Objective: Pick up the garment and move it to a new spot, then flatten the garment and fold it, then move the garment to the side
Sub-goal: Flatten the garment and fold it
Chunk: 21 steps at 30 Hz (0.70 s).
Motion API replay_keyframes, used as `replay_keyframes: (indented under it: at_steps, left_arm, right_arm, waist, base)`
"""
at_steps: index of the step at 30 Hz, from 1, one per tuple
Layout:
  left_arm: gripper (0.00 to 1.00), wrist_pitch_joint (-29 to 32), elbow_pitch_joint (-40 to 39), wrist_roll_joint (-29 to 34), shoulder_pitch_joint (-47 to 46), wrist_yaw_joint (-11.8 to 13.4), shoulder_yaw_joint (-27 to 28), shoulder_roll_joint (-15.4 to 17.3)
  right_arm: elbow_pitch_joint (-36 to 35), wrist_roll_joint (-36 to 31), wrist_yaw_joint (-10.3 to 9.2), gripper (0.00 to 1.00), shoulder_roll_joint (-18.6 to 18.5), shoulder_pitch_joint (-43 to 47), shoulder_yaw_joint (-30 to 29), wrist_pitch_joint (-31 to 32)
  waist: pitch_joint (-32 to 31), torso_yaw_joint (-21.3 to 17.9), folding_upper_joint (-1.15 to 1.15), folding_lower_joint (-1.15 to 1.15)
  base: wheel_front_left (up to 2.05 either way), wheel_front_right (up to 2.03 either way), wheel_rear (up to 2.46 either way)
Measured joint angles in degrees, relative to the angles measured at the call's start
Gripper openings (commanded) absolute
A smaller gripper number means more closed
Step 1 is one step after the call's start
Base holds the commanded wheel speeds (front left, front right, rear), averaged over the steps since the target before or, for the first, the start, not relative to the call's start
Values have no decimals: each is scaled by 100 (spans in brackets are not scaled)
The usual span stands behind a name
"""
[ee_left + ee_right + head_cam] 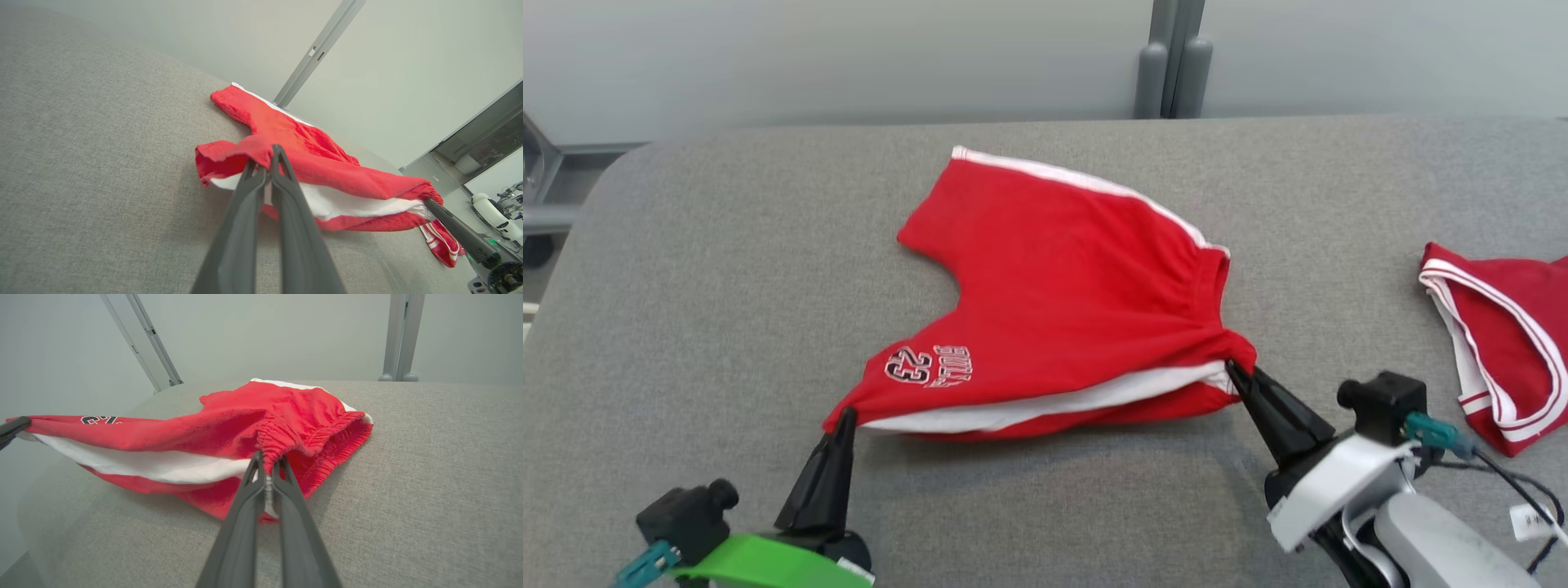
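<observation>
The garment (1062, 294) is a pair of red shorts with white side stripes and a "23" print, spread on the grey padded table (727, 269). My left gripper (848, 412) is shut on the hem corner of the near leg, seen close up as the left gripper (265, 157) pinching red cloth (327, 163). My right gripper (1232, 367) is shut on the elastic waistband corner; the right wrist view shows the right gripper (267, 459) biting the gathered waistband (310, 433). The near edge is lifted and stretched between them, while the far part rests on the table.
A second red garment with white trim (1503, 343) lies at the table's right edge, close to my right arm. Beyond the far edge a grey post (1172, 65) stands against the wall. Bare grey cloth surface extends to the left and front.
</observation>
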Motion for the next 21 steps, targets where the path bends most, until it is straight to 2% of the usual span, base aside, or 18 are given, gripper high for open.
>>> replay_keyframes:
  at_steps: [4,13,21]
  left_arm:
    - [0,-38,-394,-13,410,98,159,129]
    - [0,-22,-1497,21,1151,404,358,512]
    - [0,143,-1912,-20,1529,555,438,747]
  right_arm:
    - [-582,123,0,0,116,573,-240,7]
    - [-1876,-118,0,0,-56,1534,-649,609]
    - [-2292,-226,-1,0,129,1867,-836,1016]
  waist:
    - [-202,-60,0,0]
    - [-367,-405,0,0]
    - [-232,-540,0,0]
  base:
    - [0,0,0]
    - [0,0,0]
    - [0,0,0]
